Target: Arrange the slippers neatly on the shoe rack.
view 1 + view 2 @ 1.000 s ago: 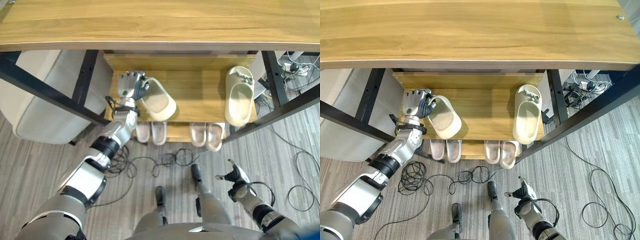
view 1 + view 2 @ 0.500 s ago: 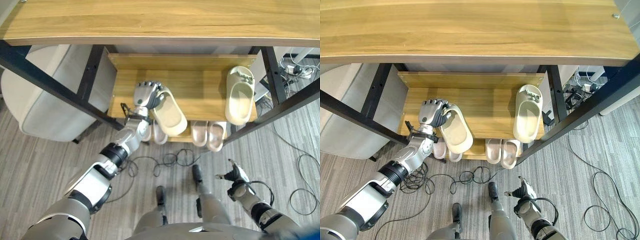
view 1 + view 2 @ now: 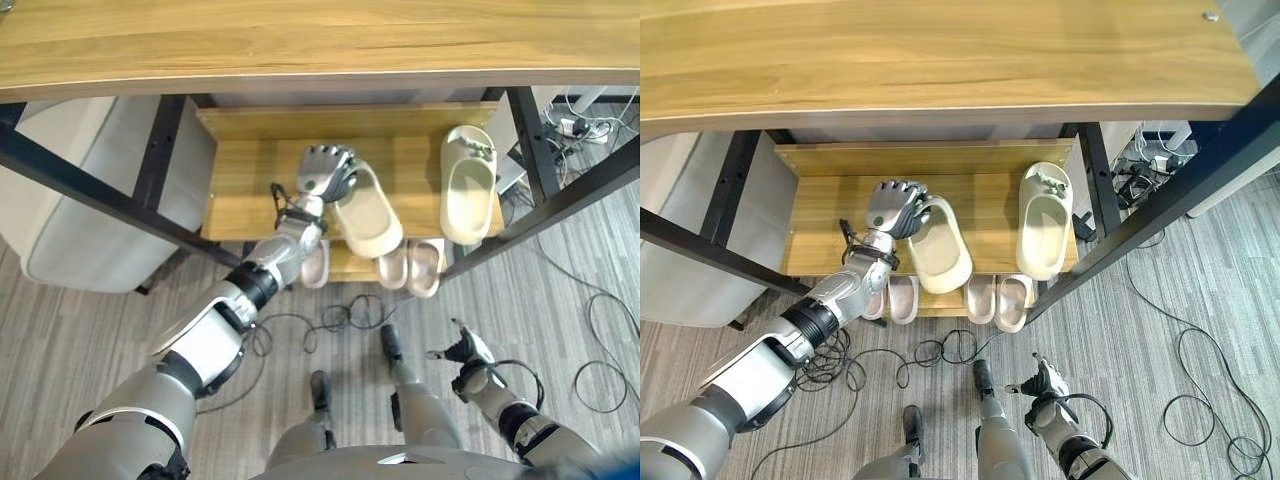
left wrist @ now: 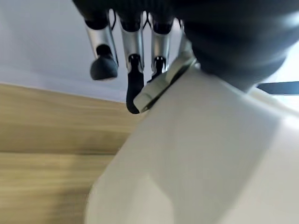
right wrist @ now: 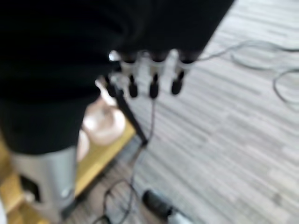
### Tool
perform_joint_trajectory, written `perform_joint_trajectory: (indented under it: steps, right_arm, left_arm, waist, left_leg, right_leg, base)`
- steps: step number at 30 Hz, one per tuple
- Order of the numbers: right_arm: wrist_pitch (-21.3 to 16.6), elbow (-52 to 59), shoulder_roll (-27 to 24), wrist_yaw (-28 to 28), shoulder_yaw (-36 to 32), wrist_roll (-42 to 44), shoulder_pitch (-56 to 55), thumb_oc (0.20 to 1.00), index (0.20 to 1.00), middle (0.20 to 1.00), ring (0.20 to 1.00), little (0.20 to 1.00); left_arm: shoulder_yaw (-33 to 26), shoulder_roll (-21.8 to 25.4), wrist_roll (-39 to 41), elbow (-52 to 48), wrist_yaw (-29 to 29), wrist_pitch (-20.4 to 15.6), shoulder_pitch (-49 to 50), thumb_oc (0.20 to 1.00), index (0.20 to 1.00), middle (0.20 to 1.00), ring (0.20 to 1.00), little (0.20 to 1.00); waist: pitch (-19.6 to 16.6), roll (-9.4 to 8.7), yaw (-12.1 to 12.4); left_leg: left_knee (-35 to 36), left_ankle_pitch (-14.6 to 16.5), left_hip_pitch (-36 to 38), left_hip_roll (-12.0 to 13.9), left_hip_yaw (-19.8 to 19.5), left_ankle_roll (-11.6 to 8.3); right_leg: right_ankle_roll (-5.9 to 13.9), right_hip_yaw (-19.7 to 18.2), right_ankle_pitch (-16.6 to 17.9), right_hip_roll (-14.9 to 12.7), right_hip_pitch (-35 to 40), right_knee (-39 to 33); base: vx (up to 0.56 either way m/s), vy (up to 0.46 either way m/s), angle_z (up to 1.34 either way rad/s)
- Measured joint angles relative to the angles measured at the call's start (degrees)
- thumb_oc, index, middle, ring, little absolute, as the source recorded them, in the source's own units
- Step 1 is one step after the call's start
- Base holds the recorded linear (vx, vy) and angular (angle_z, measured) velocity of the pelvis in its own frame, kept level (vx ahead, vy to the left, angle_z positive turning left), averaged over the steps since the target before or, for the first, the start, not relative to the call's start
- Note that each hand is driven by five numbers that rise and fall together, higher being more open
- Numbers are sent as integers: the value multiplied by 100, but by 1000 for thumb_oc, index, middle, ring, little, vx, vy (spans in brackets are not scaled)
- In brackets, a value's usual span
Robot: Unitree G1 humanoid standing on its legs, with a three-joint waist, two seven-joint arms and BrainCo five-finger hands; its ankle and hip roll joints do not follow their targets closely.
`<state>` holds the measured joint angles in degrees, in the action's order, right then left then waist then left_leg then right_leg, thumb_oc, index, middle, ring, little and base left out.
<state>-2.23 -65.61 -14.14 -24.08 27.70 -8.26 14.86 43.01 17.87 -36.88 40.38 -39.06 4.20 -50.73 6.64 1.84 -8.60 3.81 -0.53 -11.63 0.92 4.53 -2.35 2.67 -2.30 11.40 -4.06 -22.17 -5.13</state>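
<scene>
Change: left hand (image 3: 326, 172) has carried the cream slipper (image 3: 367, 215) rightward along the upper shelf (image 3: 250, 170) within the last second — now near the middle, closer to its mate (image 3: 467, 186).
Grip: fingers curled round the slipper's end, pinching it.
Meaning: pair is closing up; the carried one probably still needs setting straight beside the other.
Look: smooth, thick-soled, pale cream, angled on the rack.
Lower shelf: two pinkish pairs (image 3: 412, 268).
Right hand (image 3: 463, 352): low by the floor, fingers relaxed — idle.

floor (image 3: 90, 330): grey wood-look planks | wooden tabletop (image 3: 320, 40): black frame | grey cushion (image 3: 80, 220): left
</scene>
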Motion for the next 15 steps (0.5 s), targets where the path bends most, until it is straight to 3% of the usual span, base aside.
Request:
perform_joint_trajectory:
  steps: [15]
  right_arm:
    - [-5,-182,-54,-30,-12,1,103,1000,1000,1000,1000,1000]
  left_arm:
    - [444,-246,-210,367,-7,61,-611,200,200,200,200,200]
  waist:
    - [38,159,-57]
  left_leg:
    - [-94,0,-338,-16,105,-2]
  right_leg:
    - [-6,-107,36,10,-383,67]
  base:
    - [-6,-17,-2]
